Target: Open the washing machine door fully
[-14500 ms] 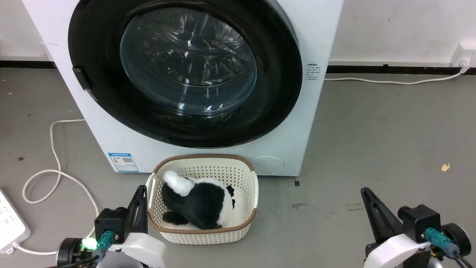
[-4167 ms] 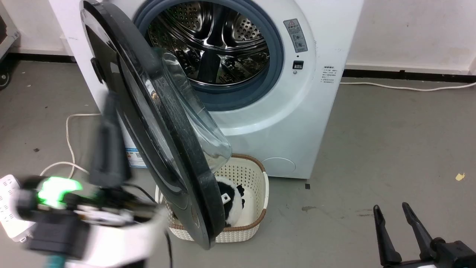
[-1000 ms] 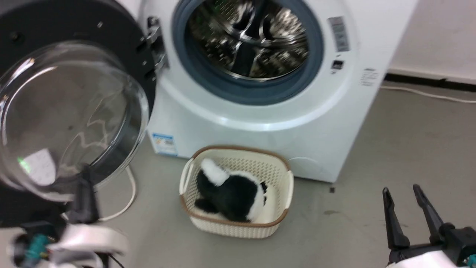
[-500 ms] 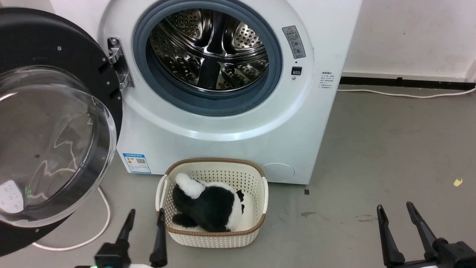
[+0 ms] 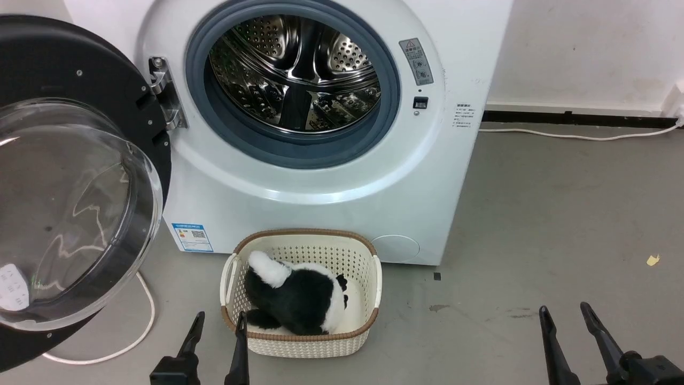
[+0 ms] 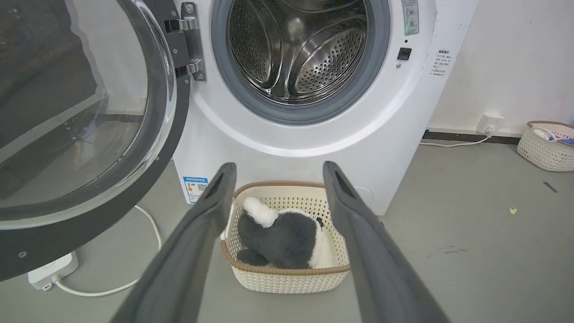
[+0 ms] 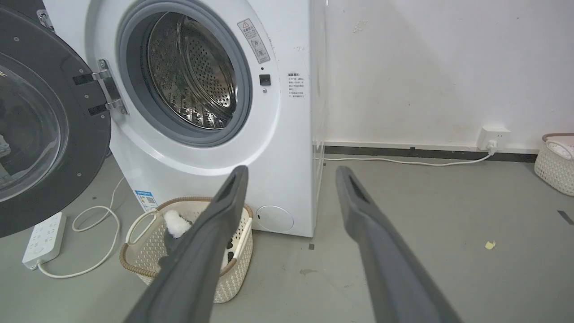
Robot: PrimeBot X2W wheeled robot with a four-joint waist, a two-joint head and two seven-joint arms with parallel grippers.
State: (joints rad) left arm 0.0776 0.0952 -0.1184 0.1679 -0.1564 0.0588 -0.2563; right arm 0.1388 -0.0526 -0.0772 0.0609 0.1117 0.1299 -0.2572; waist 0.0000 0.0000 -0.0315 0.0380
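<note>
Beside the basket (image 5: pixel 299 346), left pincer (image 5: pixel 220 316) newly agape; right pincer (image 5: pixel 564 308) wide too; washing machine door (image 5: pixel 75 203) fully open.

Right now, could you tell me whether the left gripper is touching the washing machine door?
Apart. The head view shows grey floor between the open left gripper and the washing machine door.
</note>
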